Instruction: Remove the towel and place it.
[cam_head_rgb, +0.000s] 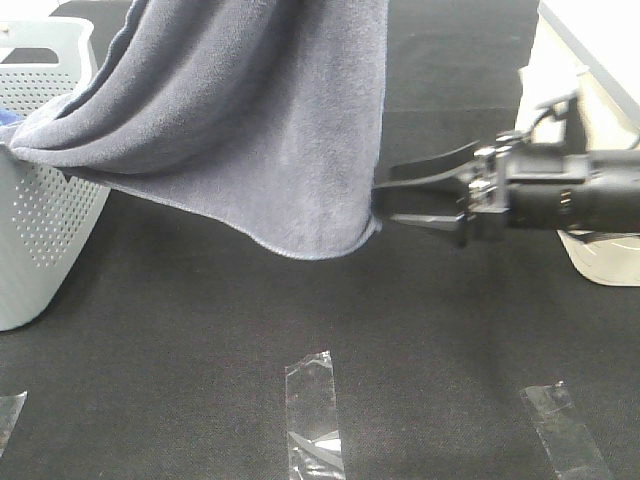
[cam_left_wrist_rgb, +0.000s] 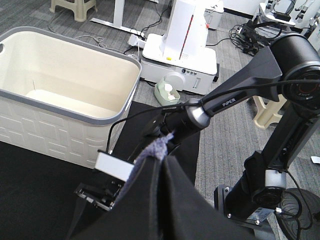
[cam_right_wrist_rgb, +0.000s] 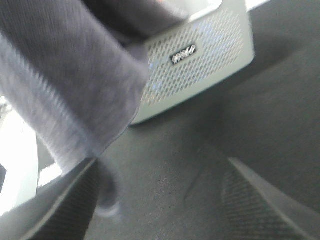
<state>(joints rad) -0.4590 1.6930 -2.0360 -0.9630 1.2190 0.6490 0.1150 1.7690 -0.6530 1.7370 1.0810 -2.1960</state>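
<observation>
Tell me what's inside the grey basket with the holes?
A bit of something blue peeks out of the basket. The towel drapes over its rim and hides the rest.

Fuzzy terry towel; matt plastic basket.

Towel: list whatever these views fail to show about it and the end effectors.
Exterior high: top of the towel and the left end effector, cut off by the upper edge.
Right wrist: blurred; whether the right end effector touches towel unclear.
Exterior high: basket interior, covered by towel.
</observation>
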